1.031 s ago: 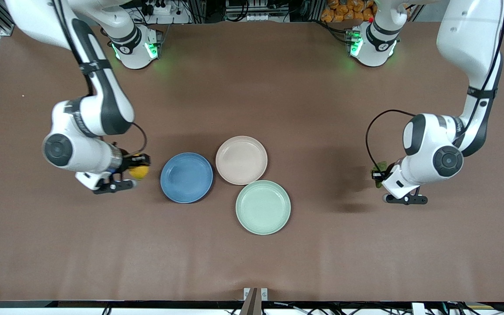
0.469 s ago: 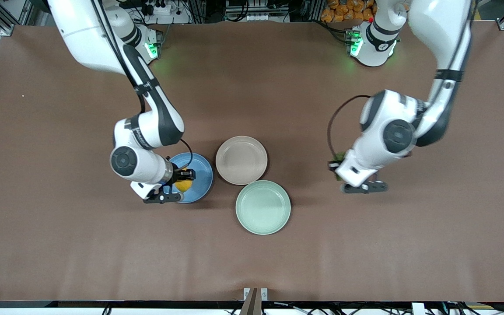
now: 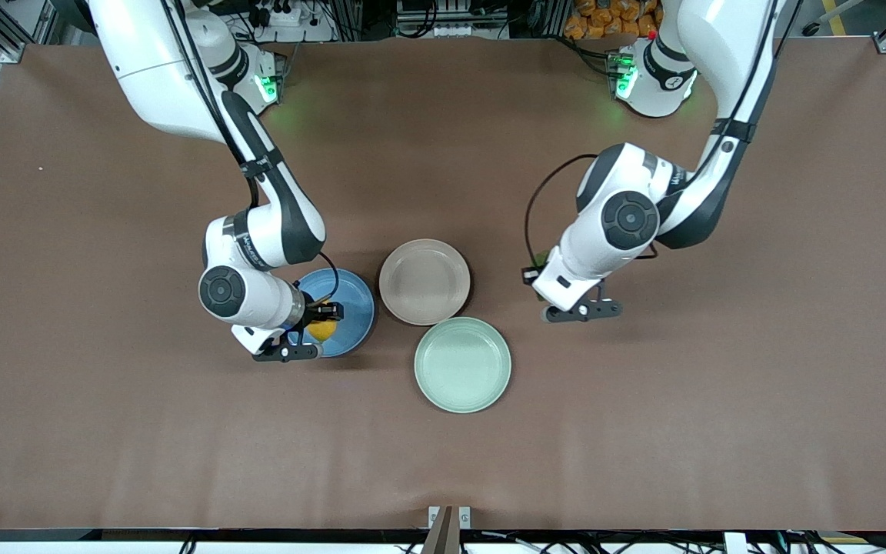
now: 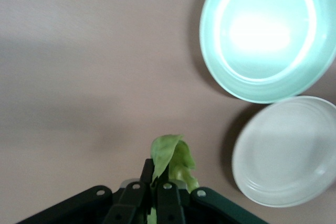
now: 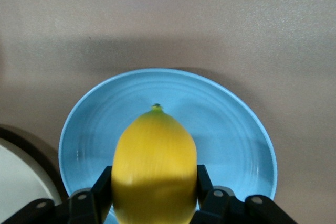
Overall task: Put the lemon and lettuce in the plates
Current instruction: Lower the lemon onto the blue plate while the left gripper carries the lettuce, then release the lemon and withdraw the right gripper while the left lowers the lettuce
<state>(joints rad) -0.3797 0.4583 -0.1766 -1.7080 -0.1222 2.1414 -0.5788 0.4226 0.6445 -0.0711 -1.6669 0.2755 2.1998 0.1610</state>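
Observation:
My right gripper (image 3: 325,318) is opening around the yellow lemon (image 3: 322,329) over the blue plate (image 3: 354,306). In the right wrist view the lemon (image 5: 154,161) sits between the fingers above the blue plate (image 5: 226,124). My left gripper (image 3: 533,271) is shut on the green lettuce (image 3: 540,260) over bare table, beside the beige-pink plate (image 3: 424,282) toward the left arm's end. In the left wrist view the lettuce (image 4: 170,158) sticks out of the shut fingers, with the beige-pink plate (image 4: 289,153) off to one side. The beige-pink plate is empty.
A pale mint-green dish (image 3: 462,365) stands empty, nearer to the front camera than the beige-pink plate and touching it; it also shows in the left wrist view (image 4: 268,35). Brown table mat lies all round the three dishes.
My right gripper carried the lemon from beside the blue plate to over it, then began to open. My left gripper has moved with the lettuce toward the plates.

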